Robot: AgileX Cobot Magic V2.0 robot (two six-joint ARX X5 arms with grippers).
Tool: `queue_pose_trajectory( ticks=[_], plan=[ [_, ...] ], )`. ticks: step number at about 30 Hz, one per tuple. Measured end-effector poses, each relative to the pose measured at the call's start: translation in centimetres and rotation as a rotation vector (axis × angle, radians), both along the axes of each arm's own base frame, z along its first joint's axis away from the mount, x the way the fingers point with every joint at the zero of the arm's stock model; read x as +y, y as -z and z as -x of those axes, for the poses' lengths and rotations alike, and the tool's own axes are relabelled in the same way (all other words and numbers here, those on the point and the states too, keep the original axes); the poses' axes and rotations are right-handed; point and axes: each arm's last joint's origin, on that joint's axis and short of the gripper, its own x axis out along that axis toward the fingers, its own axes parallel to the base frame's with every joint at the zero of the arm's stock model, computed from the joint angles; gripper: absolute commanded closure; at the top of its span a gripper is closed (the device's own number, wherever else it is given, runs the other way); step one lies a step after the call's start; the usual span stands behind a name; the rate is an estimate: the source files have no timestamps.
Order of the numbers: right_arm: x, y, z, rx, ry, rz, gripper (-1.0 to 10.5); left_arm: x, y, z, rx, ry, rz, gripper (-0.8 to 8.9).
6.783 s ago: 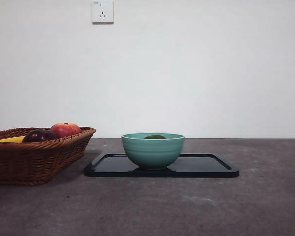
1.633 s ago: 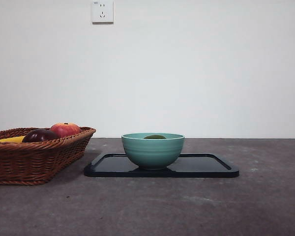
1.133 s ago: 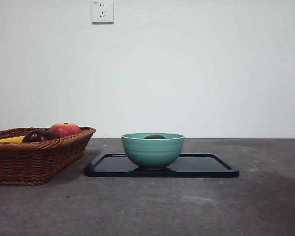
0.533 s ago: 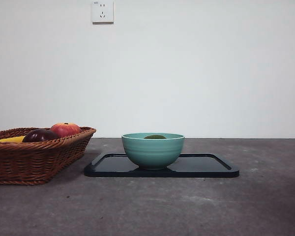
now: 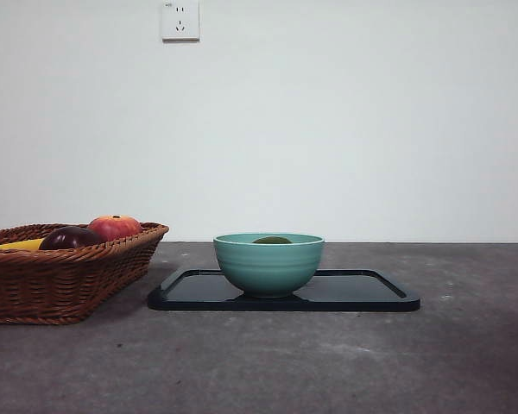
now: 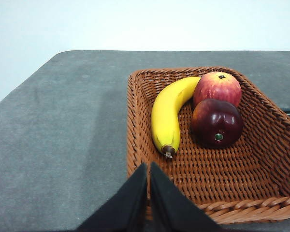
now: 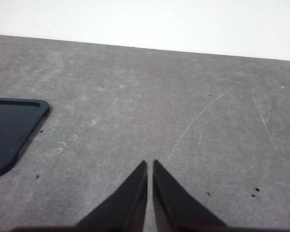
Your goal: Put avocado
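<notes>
At the left of the worktop [image 5: 268, 362] sits a brown wicker basket [image 5: 65, 280]. The left wrist view looks down into it: a yellow banana [image 6: 168, 116], a red-orange apple [image 6: 217, 88] and a dark purple fruit [image 6: 216, 122] lie together on the woven floor. The left gripper [image 6: 149, 166] hangs above the basket's near rim, its fingers pressed together with nothing between them.

In the middle, a teal ribbed bowl [image 5: 268, 264] stands on a flat black tray [image 5: 371, 293]. The avocado [image 5: 272, 241] rests inside the bowl. Only its top shows above the rim, a low dull olive-green dome with a matte skin. With so little showing, it is hard to tell how its long axis lies, though the visible cap looks wider than tall.

To the right the worktop is bare grey. The right gripper [image 7: 150, 166] hovers over that stretch, its fingers also closed and holding nothing; the tray's right corner [image 7: 12, 125] shows at the edge of its view.

The avocado lies between the two arms, to the right of the left fingers and to the left of the right fingers. Neither arm appears in the front view, so both seem pulled back. By these views the right arm looks slightly nearer, and the fruit already seems placed.
</notes>
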Motion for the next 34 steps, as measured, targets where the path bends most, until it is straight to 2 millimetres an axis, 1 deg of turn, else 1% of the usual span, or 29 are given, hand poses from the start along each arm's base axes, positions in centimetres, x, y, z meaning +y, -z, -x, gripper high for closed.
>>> queue_pose_trajectory(
  ticks=[8,34],
  plan=[
    [-0.12,-0.01,0.00,-0.001,0.040,0.006,9.3,0.00,0.00,0.00,0.000,0.000,0.000,8.04],
    [-0.12,-0.07,-0.01,-0.008,0.039,0.006,9.3,0.00,0.00,0.00,0.000,0.000,0.000,8.04]
  ],
)
